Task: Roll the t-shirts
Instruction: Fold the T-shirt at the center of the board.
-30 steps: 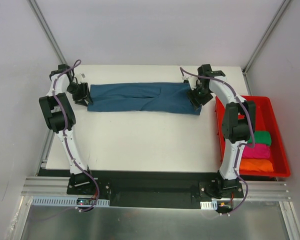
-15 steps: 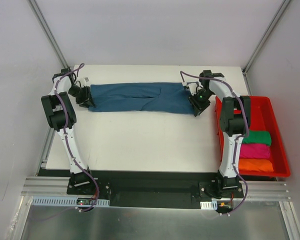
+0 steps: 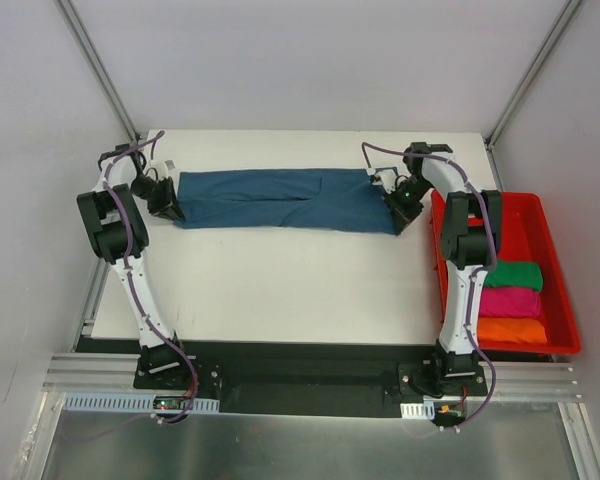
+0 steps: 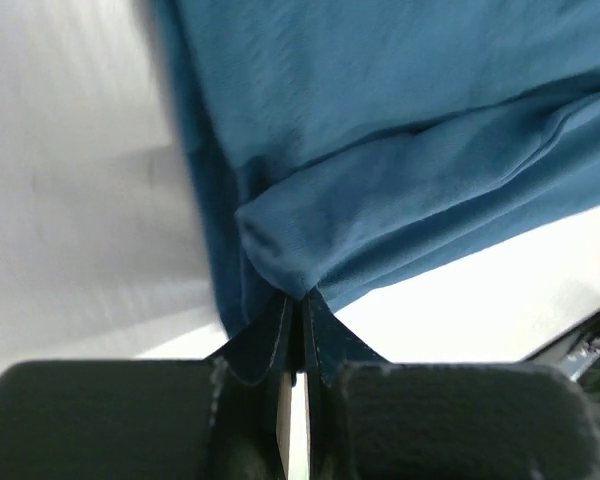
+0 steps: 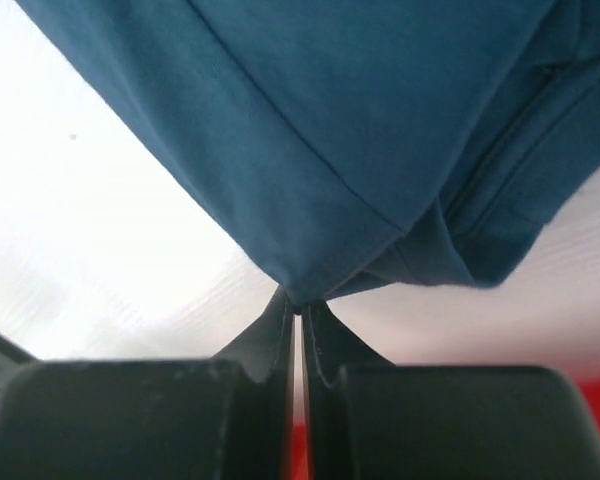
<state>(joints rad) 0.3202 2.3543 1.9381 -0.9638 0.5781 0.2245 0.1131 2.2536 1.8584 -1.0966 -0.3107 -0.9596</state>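
Observation:
A dark teal-blue t-shirt [image 3: 285, 200] lies folded into a long band across the far half of the white table. My left gripper [image 3: 172, 210] is shut on its left near corner; in the left wrist view the cloth [image 4: 380, 170] bunches into the tips of that gripper [image 4: 300, 297]. My right gripper [image 3: 400, 222] is shut on the band's right near corner, and the right wrist view shows that gripper [image 5: 298, 305] pinching the hem [image 5: 350, 150]. Green [image 3: 511, 275], magenta [image 3: 511, 301] and orange [image 3: 510, 330] t-shirts lie rolled in the tray.
A red plastic tray [image 3: 557, 240] stands at the table's right edge, close to my right arm. Frame posts rise at the back corners. The table's [image 3: 280, 290] near edge meets a black base rail.
Both grippers have closed on the teal t-shirt's near corners. The left end of the band has shifted slightly, and both wrists have turned toward the cloth.

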